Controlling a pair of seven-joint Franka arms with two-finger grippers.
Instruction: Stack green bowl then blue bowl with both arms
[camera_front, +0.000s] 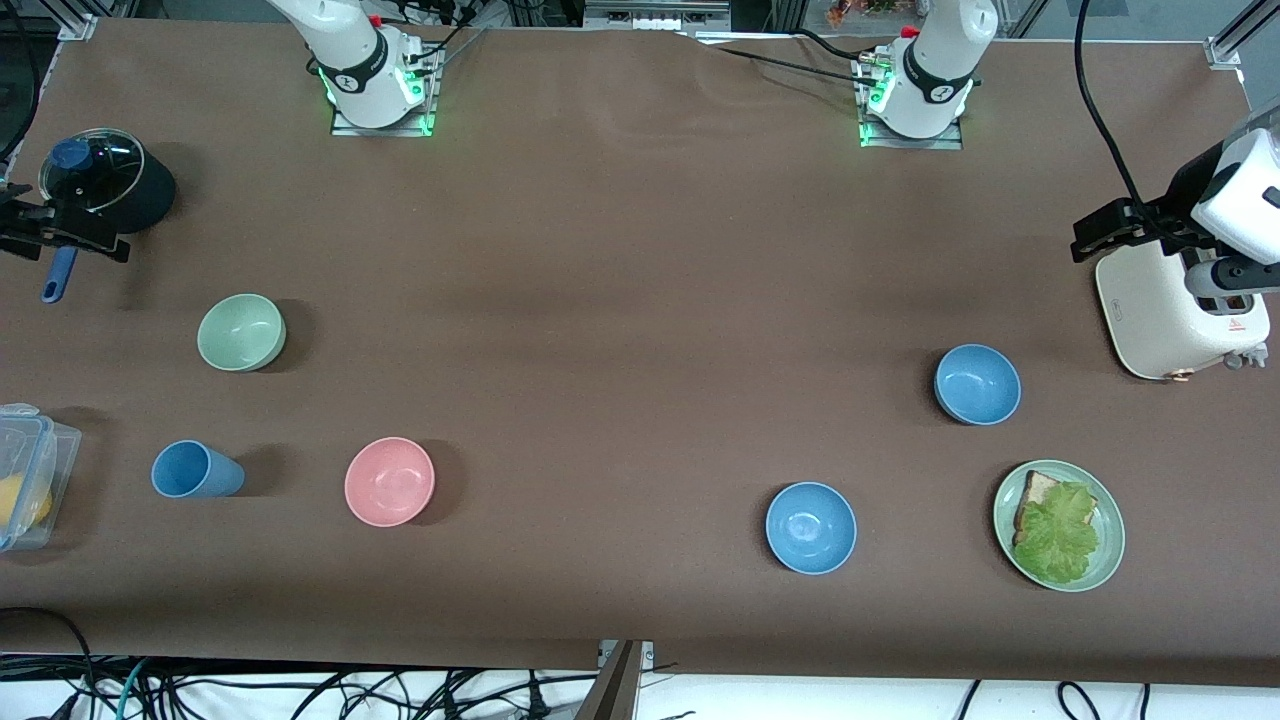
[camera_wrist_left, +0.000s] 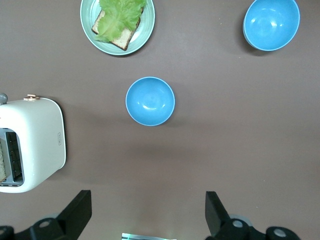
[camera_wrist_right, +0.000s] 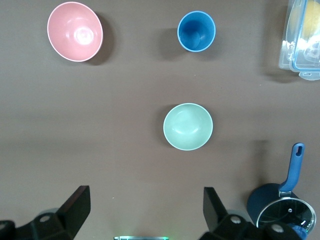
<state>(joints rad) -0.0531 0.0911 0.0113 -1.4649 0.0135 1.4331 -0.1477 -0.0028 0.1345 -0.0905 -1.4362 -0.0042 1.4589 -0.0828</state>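
Observation:
The green bowl (camera_front: 241, 332) sits upright toward the right arm's end of the table; it also shows in the right wrist view (camera_wrist_right: 188, 126). Two blue bowls stand toward the left arm's end: one (camera_front: 977, 384) near the toaster, also in the left wrist view (camera_wrist_left: 150, 101), and one (camera_front: 811, 527) nearer the front camera (camera_wrist_left: 271, 23). My left gripper (camera_wrist_left: 148, 200) is open and empty, high over bare table near its base (camera_front: 925, 75). My right gripper (camera_wrist_right: 146, 197) is open and empty, high near its base (camera_front: 365, 70). Both hands show in the front view.
A pink bowl (camera_front: 389, 481) and a blue cup (camera_front: 195, 470) lie nearer the front camera than the green bowl. A green plate (camera_front: 1100, 565) with bread and lettuce, a white toaster (camera_front: 1180, 310), a lidded dark pot (camera_front: 100, 185) and a clear container (camera_front: 25, 475) stand at the table's ends.

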